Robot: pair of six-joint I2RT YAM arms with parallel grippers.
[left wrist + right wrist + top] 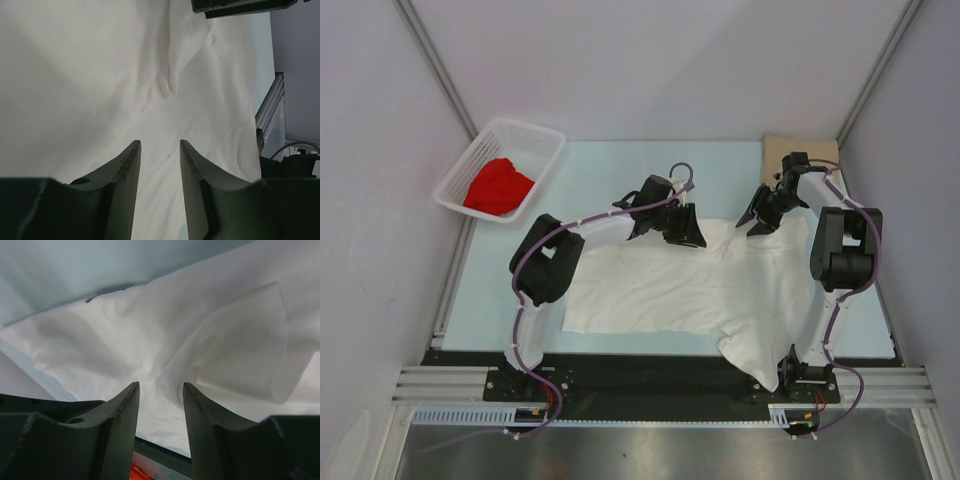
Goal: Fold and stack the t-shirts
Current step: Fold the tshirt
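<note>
A white t-shirt (670, 290) lies spread and wrinkled across the middle of the table, and one corner hangs over the near edge by the right arm's base. My left gripper (685, 236) hovers open over its far edge; in the left wrist view (160, 145) only white cloth (100, 75) shows under it. My right gripper (757, 220) is open over the shirt's far edge, well left of its far right corner. In the right wrist view (160, 386) a raised fold of the cloth (225, 330) lies just ahead of it. The red t-shirt (498, 187) lies bunched in the basket. The tan t-shirt (778, 148) lies flat at the back right, partly behind the right arm.
The white lattice basket (525, 123) stands at the back left, partly off the pale blue table (600, 170). Grey walls close in on the left, back and right. A metal rail runs along the near edge (660, 385).
</note>
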